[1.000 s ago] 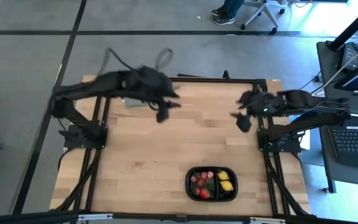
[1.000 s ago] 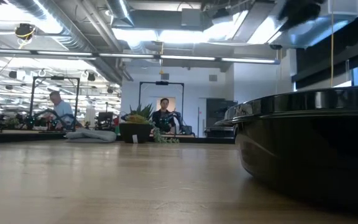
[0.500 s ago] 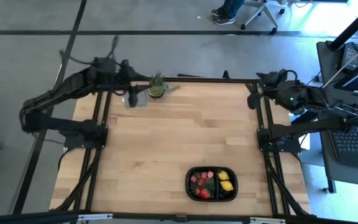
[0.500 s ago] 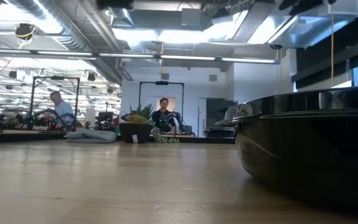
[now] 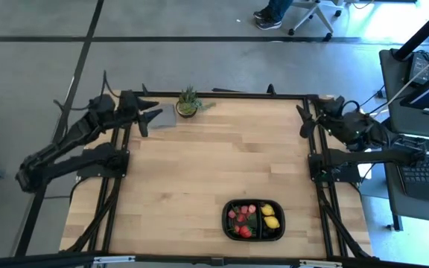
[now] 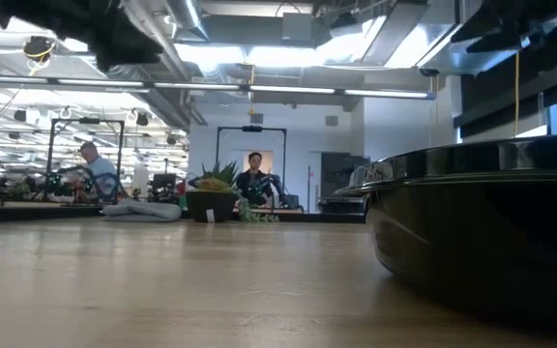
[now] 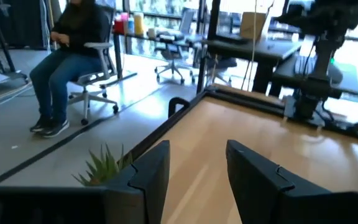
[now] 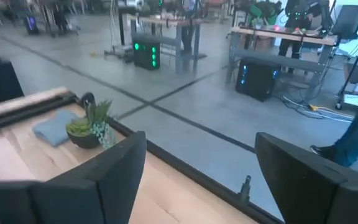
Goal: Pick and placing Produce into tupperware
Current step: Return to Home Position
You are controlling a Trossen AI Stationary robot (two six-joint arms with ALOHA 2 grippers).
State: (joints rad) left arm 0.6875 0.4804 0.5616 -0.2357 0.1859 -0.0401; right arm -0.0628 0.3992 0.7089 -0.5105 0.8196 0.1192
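Observation:
The tupperware (image 5: 253,220), a black tray, stands near the table's near edge, right of the middle; its dark wall (image 6: 482,227) fills the right of the low view. In it lies the produce: red strawberries (image 5: 240,221) on its left, two yellow lemons (image 5: 271,217) on its right. My left gripper (image 5: 152,117) hangs open at the far left corner, with nothing between its fingers (image 7: 197,168). My right gripper (image 5: 304,123) hangs open at the far right corner, also empty (image 8: 197,177). Both are far from the tray.
A small green potted plant (image 5: 188,103) stands at the far edge, with a folded grey cloth (image 5: 164,116) beside it, close to my left gripper. Bare wood (image 5: 214,164) lies between the arms and the tray. People sit in the room beyond the table (image 7: 73,56).
My left gripper has drawn back from over the far middle of the table to the far left corner, uncovering the plant and cloth. My right gripper has drawn back toward the far right corner. The tray and produce have kept still.

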